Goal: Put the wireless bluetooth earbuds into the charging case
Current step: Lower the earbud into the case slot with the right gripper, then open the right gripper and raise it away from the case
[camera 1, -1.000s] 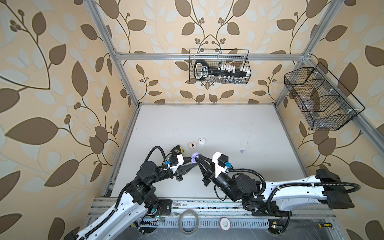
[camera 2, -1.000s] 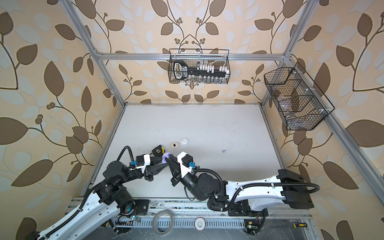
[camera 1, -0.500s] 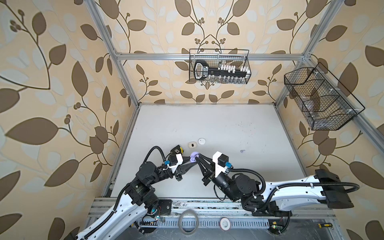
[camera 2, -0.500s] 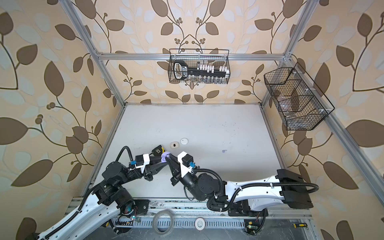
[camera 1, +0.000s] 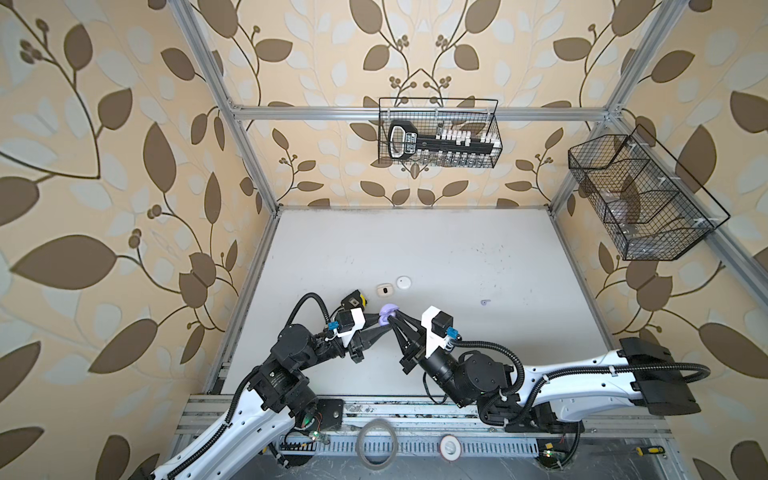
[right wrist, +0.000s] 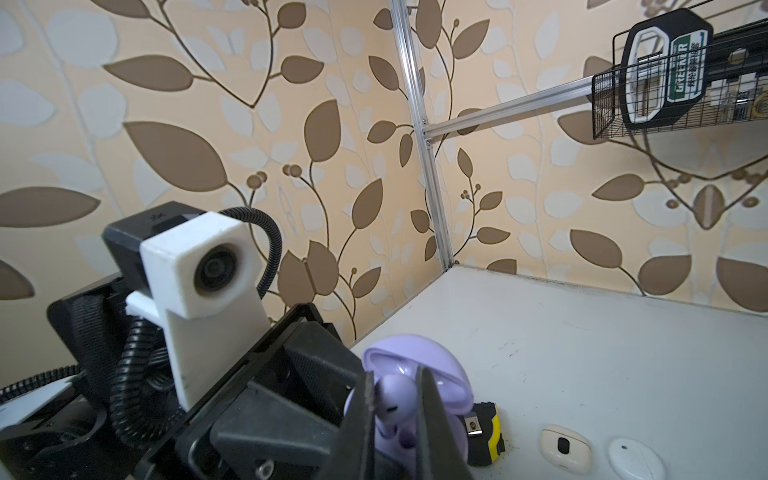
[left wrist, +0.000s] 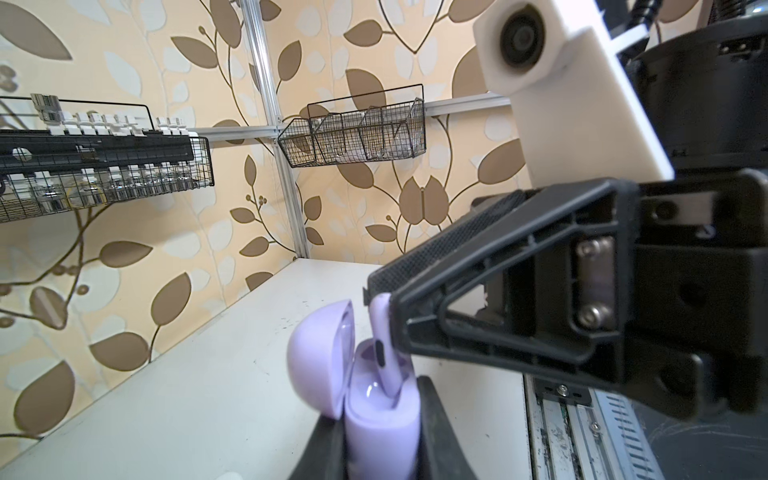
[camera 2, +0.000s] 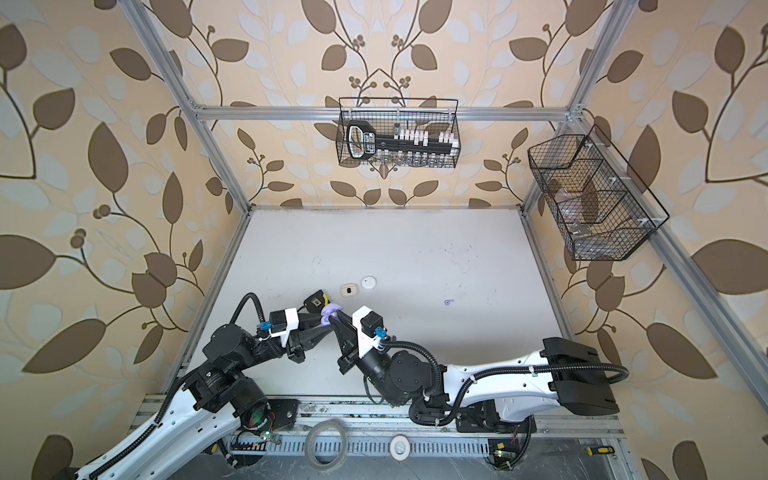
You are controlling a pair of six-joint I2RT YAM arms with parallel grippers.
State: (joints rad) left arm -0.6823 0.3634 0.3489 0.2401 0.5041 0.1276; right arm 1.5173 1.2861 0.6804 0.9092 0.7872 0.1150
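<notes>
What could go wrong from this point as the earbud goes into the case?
1. The earbud pinched in the right claw sits only partly in the case; pushing on could jam it or pop it out.
2. The open lid stands close beside that claw, which may knock it on withdrawing.
3. The left claw grips only the case's lower part; a push may slip it.

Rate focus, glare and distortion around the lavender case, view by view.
Left wrist view: the open lavender plastic charging case sits soft under the lens, a glare spot inside it; the black wire basket is crisp. Right wrist view: the black fingers pinching the lavender stemmed earbud blur; the leaf-patterned wall is sharp. Both top views: even light, aluminium frame posts splayed by the wide lens.
</notes>
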